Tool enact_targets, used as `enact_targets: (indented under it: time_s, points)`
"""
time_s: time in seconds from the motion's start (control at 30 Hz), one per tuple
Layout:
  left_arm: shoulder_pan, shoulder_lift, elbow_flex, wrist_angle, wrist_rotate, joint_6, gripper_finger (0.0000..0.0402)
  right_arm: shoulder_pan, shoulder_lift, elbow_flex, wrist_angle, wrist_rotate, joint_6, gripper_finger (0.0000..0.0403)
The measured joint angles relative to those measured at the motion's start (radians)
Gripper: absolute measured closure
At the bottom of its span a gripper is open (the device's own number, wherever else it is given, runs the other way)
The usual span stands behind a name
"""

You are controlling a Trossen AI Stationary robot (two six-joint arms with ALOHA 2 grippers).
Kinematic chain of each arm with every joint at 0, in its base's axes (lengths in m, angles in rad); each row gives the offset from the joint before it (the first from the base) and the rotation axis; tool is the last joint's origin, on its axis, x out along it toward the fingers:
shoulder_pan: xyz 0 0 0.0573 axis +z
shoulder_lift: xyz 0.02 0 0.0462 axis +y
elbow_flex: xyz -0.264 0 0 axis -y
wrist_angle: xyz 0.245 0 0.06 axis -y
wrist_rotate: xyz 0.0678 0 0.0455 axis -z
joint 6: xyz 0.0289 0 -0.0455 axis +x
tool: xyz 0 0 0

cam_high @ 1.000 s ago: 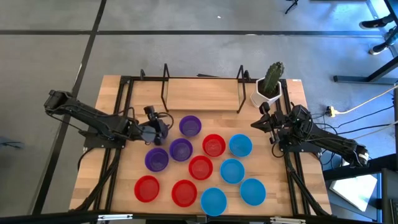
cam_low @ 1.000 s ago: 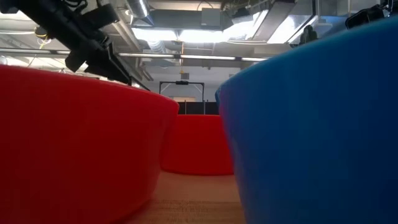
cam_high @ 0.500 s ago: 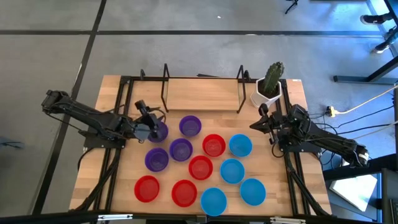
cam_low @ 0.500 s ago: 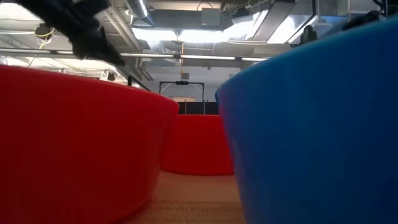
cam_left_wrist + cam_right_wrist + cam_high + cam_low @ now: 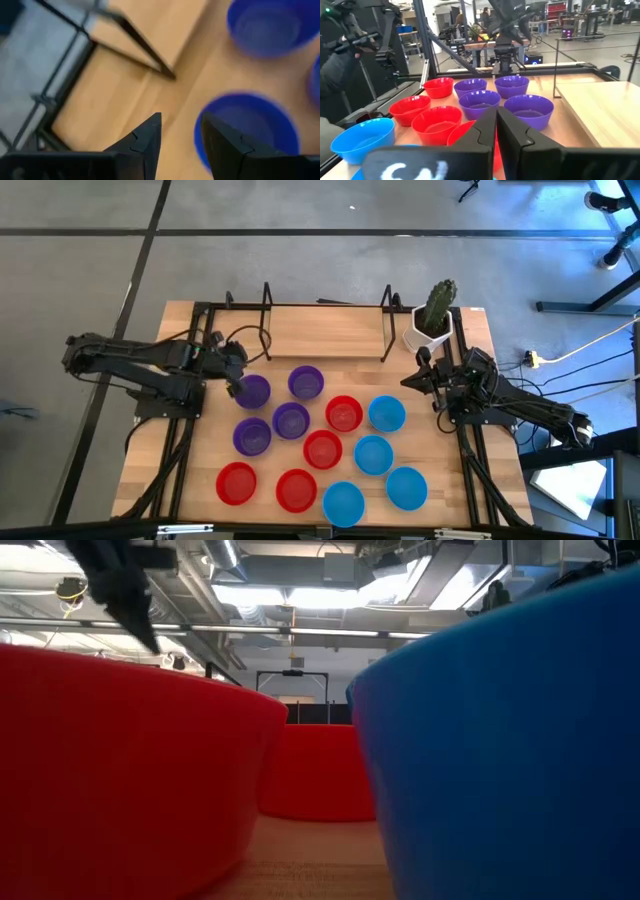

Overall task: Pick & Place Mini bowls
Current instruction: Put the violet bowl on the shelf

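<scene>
Left gripper (image 5: 181, 137), fingers parted and held well above and beside a purple bowl (image 5: 252, 391) at the table's back-left, could nudge it into the neighbouring purple bowl (image 5: 305, 382) if it comes down off-centre; right gripper (image 5: 496, 121) closed, empty, waiting.

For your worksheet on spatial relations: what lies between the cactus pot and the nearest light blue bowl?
The right claw sits between cactus pot and light blue bowl, seen from above.
</scene>
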Motion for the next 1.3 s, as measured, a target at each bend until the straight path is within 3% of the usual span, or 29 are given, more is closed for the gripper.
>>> enact_targets:
  time_s: [0.2,0.43,0.7,0.77,0.93,1.3]
  points:
    - [0.085,0.060,-0.033,-0.047,0.108,0.051,0.0256,0.000,0.000,0.000,0.000,0.018,-0.002,0.0386]
    - [0.091,0.156,-0.044,-0.041,0.231,0.216,0.0223,0.000,0.000,0.000,0.000,0.018,0.000,0.0386]
    - [0.093,0.249,-0.044,-0.013,0.178,0.357,0.0201,0.000,0.000,0.000,0.000,0.018,0.000,0.0386]
    - [0.094,0.264,-0.044,0.013,0.197,0.356,0.0201,0.000,0.000,0.000,-0.001,0.018,0.000,0.0386]
    - [0.127,0.287,-0.044,0.066,0.364,0.300,0.0203,0.000,0.000,0.000,-0.004,0.018,0.000,0.0386]
    - [0.256,0.316,-0.044,0.076,0.359,0.266,0.0203,0.000,0.000,0.000,-0.004,0.018,0.003,0.0386]
